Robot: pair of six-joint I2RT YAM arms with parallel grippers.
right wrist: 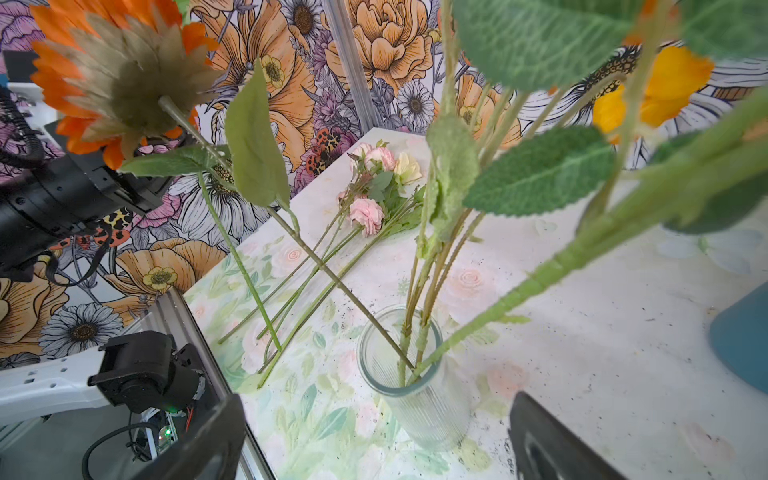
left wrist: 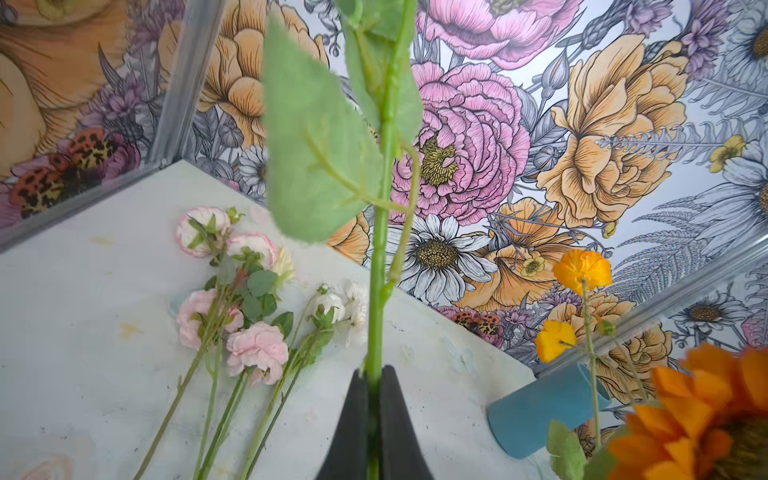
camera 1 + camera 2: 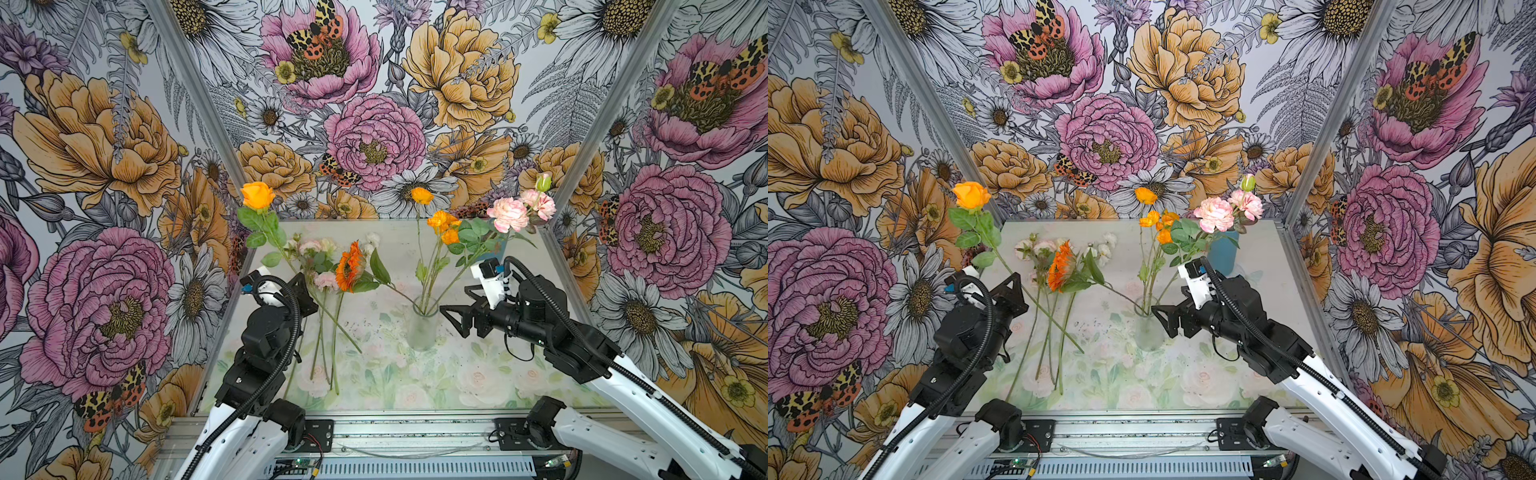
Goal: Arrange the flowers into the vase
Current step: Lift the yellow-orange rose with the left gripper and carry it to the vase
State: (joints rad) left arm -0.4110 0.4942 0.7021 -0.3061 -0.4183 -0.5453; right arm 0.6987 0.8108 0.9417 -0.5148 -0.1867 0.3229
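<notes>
We are looking into a robot test cell, a lab rig rather than a home. Wallpaper [image 3: 374, 137] covers panels held by aluminium posts [image 3: 196, 95]. A printed sheet [image 3: 457, 374] serves as the table. The left arm [image 3: 266, 332] and right arm [image 3: 648, 411] are bolted to a rail [image 3: 415, 430], by a bare circuit board [image 3: 297, 462] with loose wires.

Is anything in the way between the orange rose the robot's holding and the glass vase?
Yes. The orange daisy, stem in the vase, leans toward the left gripper, so its bloom and leaves hang between the held rose and the vase's mouth.
</notes>
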